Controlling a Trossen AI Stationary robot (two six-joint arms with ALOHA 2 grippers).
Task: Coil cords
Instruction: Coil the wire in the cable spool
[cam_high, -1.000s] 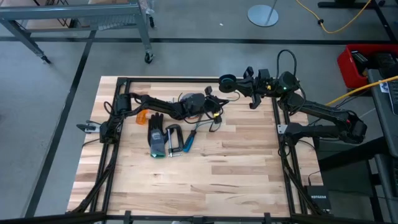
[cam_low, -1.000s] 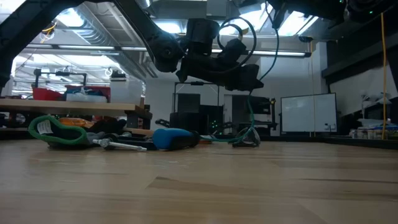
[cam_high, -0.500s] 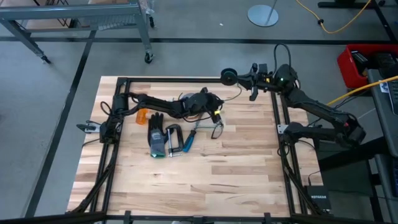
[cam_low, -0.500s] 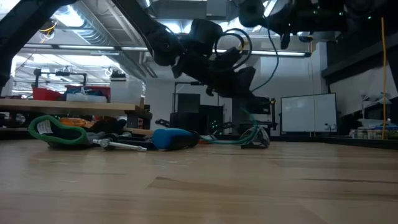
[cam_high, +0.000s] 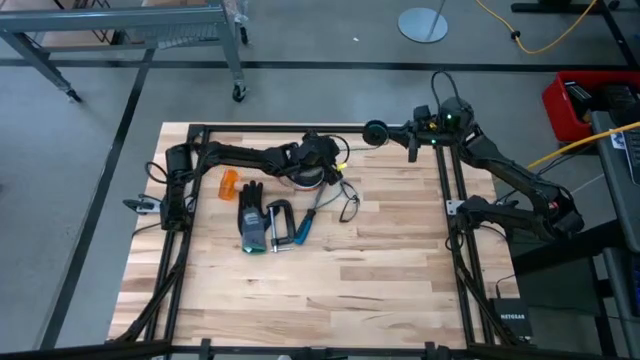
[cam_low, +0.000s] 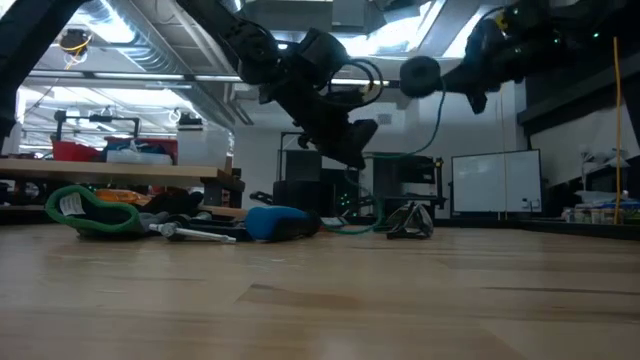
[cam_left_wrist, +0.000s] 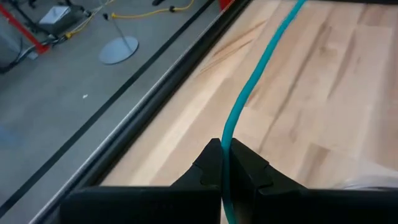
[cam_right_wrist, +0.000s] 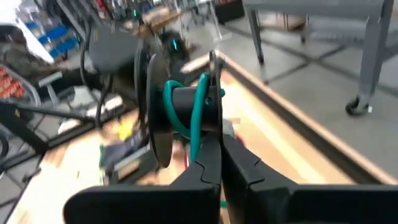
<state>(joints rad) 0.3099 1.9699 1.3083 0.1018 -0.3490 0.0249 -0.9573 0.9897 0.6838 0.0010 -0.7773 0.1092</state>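
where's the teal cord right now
The teal cord is pinched in the shut left gripper above the table's far middle, and in the right wrist view it wraps a black spool at the right gripper, near the far right corner.

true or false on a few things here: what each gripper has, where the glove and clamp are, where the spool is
1. The left gripper is shut on the teal cord. True.
2. The right gripper holds a black spool wound with teal cord. True.
3. The black glove lies beside the clamp on the table. True.
4. The spool rests flat on the table. False: it is held up in the air at the far edge.
5. The left gripper stands wide open. False: it is shut.
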